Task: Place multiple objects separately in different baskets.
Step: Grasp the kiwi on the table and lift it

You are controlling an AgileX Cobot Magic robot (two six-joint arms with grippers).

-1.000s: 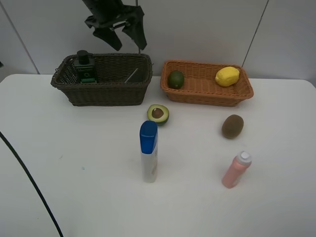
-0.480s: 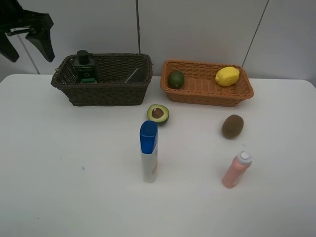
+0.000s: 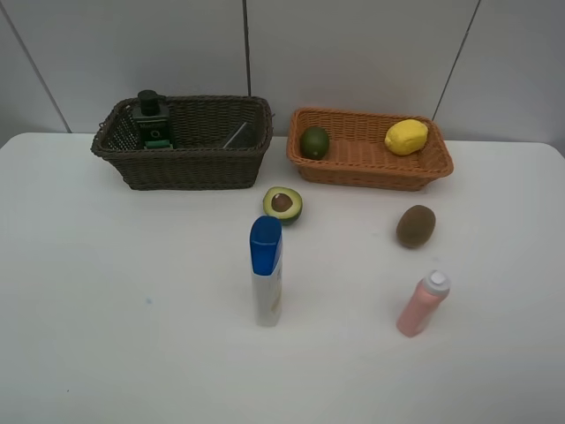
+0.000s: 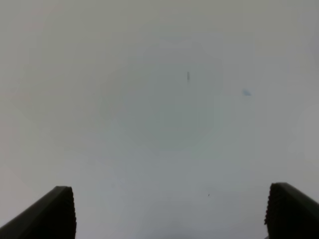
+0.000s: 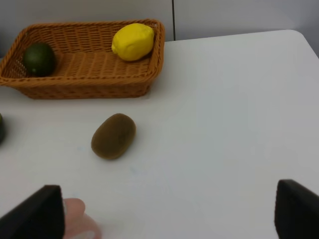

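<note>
Exterior high view: a white table (image 3: 115,300) with two baskets at the back and loose things in front.
Dark brown woven basket (image 3: 181,168): back left. A dark green pump bottle (image 3: 152,119) stands in its left end. A flat grey-black block (image 3: 236,135) leans near its right end.
Orange-tan woven basket (image 3: 371,172): back right, just beside the brown one. A round green avocado (image 3: 314,142) lies at its left end and a yellow lemon (image 3: 406,137) at its right end.
Halved avocado (image 3: 282,204): on the table, cut side up, just in front of the gap between the baskets.
Brown kiwi (image 3: 415,226): on the table in front of the orange-tan basket.
White bottle with a blue cap (image 3: 266,272): standing up in the middle of the table.
Pink bottle (image 3: 422,305): standing near the kiwi, closer to the front edge.
Left gripper (image 4: 172,214): jaws wide apart, holding nothing, over a plain pale surface.
Right gripper (image 5: 167,214): jaws wide apart, holding nothing, over the table near the kiwi and the pink bottle.
</note>
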